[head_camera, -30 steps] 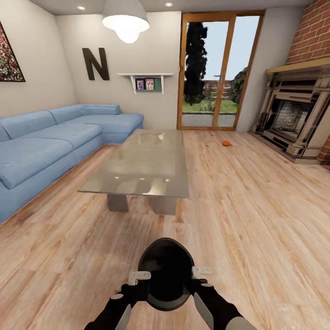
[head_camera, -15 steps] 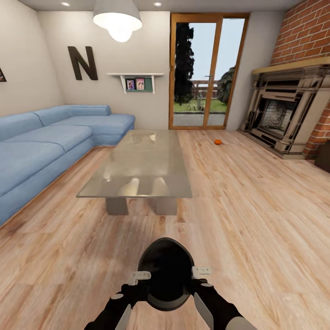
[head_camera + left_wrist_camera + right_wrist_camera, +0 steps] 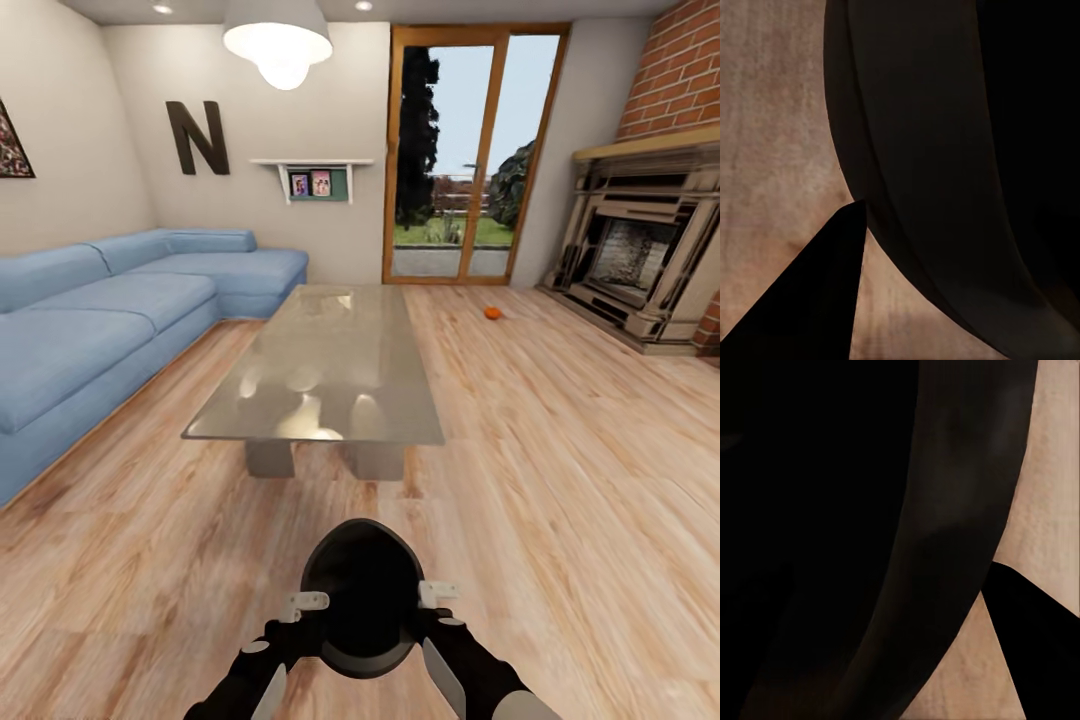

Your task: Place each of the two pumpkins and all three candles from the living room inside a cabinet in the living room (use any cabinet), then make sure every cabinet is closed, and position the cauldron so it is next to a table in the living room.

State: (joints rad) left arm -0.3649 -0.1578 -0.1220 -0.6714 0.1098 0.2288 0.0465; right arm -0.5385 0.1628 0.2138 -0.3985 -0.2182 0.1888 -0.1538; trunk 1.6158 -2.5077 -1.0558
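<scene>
Closer now: our view has swung back left and the table (image 3: 320,370) looms larger, so we judge the cauldron (image 3: 362,590) nearly at its drop spot. We carry it low in front, left gripper (image 3: 303,604) and right gripper (image 3: 440,591) pressed to its sides; finger gap we cannot tell. Plank floor (image 3: 560,470), blue sofa (image 3: 110,320), fireplace (image 3: 640,260); one pumpkin (image 3: 492,313) lies near the glass door (image 3: 470,160).
</scene>
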